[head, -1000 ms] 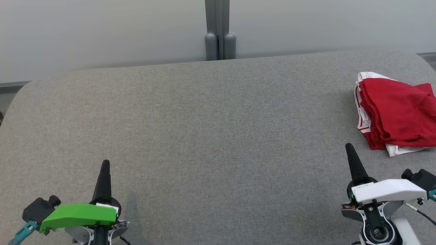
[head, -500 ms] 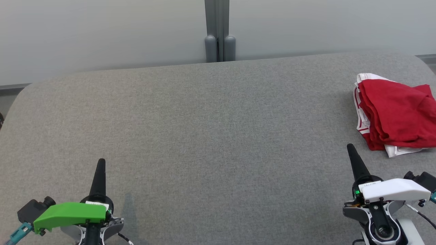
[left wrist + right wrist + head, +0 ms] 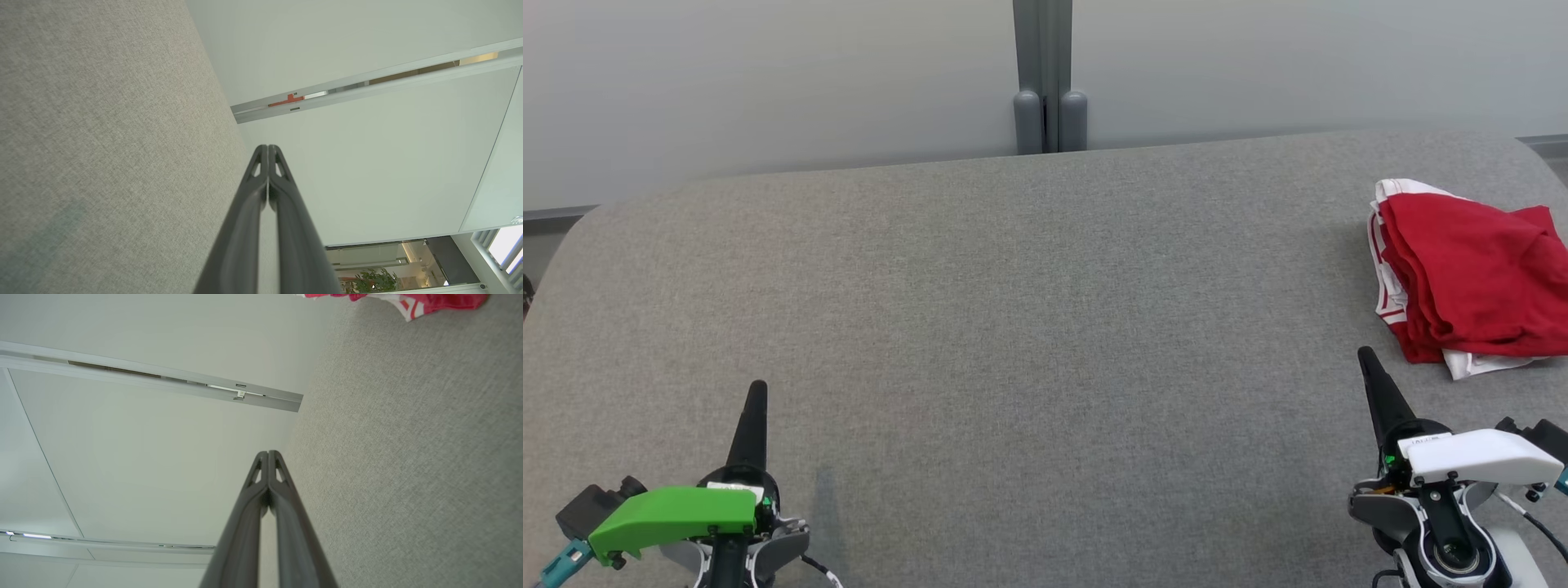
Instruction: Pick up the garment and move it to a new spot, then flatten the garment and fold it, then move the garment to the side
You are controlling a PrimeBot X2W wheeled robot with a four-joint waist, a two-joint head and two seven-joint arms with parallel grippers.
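The garment [image 3: 1474,278] is a red cloth with white striped trim, folded into a loose bundle at the far right of the grey padded table [image 3: 1029,327]. A strip of it also shows at the top edge of the right wrist view as the garment [image 3: 408,302]. My right gripper [image 3: 1366,357] is shut and empty, its tip just near-left of the bundle, apart from it. My left gripper [image 3: 757,388] is shut and empty at the lower left, far from the cloth. Both wrist views show the fingers pressed together: left gripper [image 3: 267,148], right gripper [image 3: 268,453].
A pale wall runs behind the table, with a grey post [image 3: 1045,77] at its middle. The table's far corners are rounded. The garment lies close to the right edge of the head view.
Both grippers have stayed nearly in place, and the head view has shifted slightly. The garment lies where it was.
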